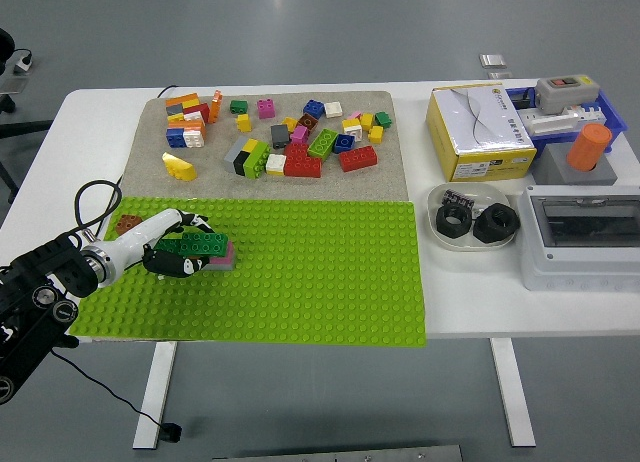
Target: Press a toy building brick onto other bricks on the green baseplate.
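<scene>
The left arm reaches in low from the bench's left edge, its robot hand (170, 250) curled around a dark green brick (205, 244) atop a pink brick (226, 256) near the green baseplate (320, 282)'s left end. The baseplate lies bare rightward. The green brick's long axis runs along the bench's near edge.

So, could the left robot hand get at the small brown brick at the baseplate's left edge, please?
Probably yes: the brown brick lies uncovered just beside the left robot hand, but that hand is gripping the green brick.
</scene>
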